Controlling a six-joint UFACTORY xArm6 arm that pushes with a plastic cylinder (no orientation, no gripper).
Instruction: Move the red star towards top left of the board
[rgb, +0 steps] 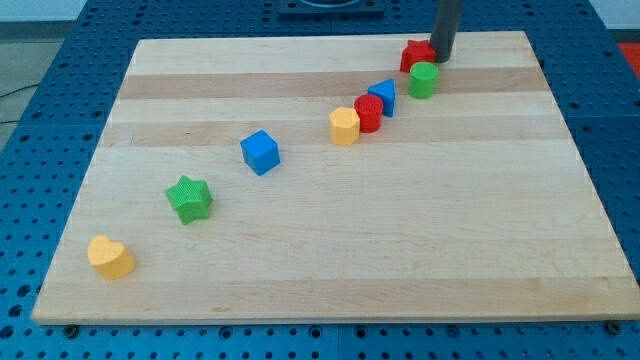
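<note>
The red star (413, 54) lies near the top edge of the wooden board (300, 260), right of centre. My tip (441, 58) is at the star's right side, touching or almost touching it. A green cylinder (423, 80) stands just below the star and the tip.
A diagonal line of blocks runs from upper right to lower left: a blue triangle-like block (383, 96), a red cylinder (368, 113), a yellow hexagon (344, 127), a blue cube (260, 152), a green star (189, 198), a yellow heart (110, 257). Blue pegboard (40, 120) surrounds the board.
</note>
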